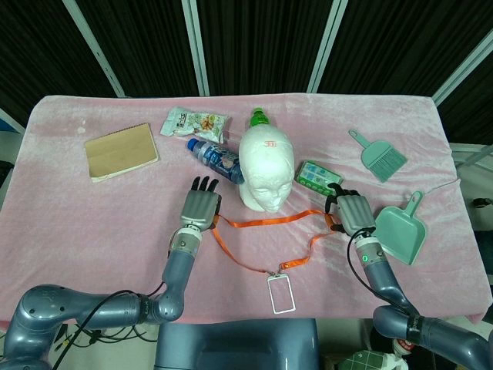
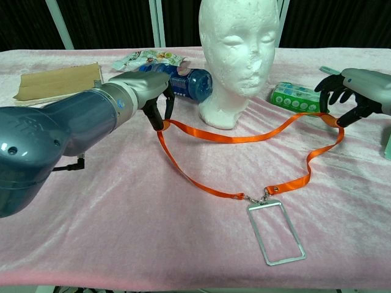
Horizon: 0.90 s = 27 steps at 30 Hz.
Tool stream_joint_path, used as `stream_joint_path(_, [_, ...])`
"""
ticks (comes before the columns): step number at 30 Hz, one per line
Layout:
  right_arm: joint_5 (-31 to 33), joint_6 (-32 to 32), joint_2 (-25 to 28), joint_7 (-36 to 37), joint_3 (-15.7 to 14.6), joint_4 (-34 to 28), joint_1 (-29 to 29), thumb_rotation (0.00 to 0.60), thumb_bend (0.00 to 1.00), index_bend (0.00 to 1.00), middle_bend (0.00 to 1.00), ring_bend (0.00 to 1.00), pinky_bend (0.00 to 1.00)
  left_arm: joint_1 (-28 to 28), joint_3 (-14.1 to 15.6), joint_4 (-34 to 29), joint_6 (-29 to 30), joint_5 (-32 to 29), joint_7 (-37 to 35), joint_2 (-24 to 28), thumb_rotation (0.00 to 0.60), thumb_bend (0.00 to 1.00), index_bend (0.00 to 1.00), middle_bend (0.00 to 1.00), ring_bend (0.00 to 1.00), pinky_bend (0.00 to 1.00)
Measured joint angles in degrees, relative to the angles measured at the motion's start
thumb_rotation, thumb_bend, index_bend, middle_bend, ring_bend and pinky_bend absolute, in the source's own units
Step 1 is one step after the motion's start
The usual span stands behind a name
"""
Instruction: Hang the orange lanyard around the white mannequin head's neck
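No legible text on the snack packet (image 1: 195,122), bottle (image 1: 216,158) or green pack (image 1: 317,176).

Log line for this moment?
left hand: holds orange lanyard | right hand: holds lanyard | loop spread before white mannequin head, not yet on

Mannequin head (image 1: 266,169) sits mid-table (image 1: 92,223), lanyard (image 1: 266,223) looped in front of it w/ badge holder (image 1: 281,293) at the near end. Your left hand (image 1: 202,204) is on the loop's left side, right hand (image 1: 351,210) on its right side — head between them. Behind head: bottle (image 1: 217,159) lying to its left, snack bag (image 1: 195,122) further back, notebook (image 1: 121,151) far left. Right of head: tissue pack (image 1: 318,176), then brush (image 1: 378,156) — dustpan (image 1: 402,230) just right of right hand.
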Motion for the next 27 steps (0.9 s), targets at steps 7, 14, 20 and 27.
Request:
stream_joint_path(7, [0.19, -0.23, 0.6, -0.1, -0.47, -0.7, -0.23, 0.6, 0.45, 0.8, 0.18, 0.31, 0.26, 1.2, 0.11, 0.77, -1.14, 1.65, -2.38, 0.14, 0.6, 0.42, 0.62, 0.1, 0.0, 0.0])
stream_joint_path(14, [0.36, -0.32, 0.47, 0.14, -0.6, -0.53, -0.26, 0.6, 0.45, 0.8, 0.18, 0.31, 0.26, 1.94, -0.09, 0.74, -2.05, 2.82, -4.54, 0.2, 0.6, 0.42, 0.62, 0.1, 0.0, 0.0])
stream_joint_path(20, [0.21, 0.19, 0.8, 0.33, -0.45, -0.95, -0.36, 0.6, 0.45, 0.8, 0.18, 0.31, 0.26, 2.51, -0.07, 0.58, -2.54, 4.26, -5.89, 0.68, 0.6, 0.42, 0.62, 0.1, 0.0, 0.0])
stream_joint_path(27, [-0.36, 1.26, 2.1, 1.08, -0.3, -2.61, -0.93, 0.6, 0.45, 0.8, 0.18, 0.31, 0.26, 3.5, 0.16, -2.09, -4.42, 5.03, -7.69, 2.69, 0.6, 0.42, 0.61, 0.1, 0.0, 0.0])
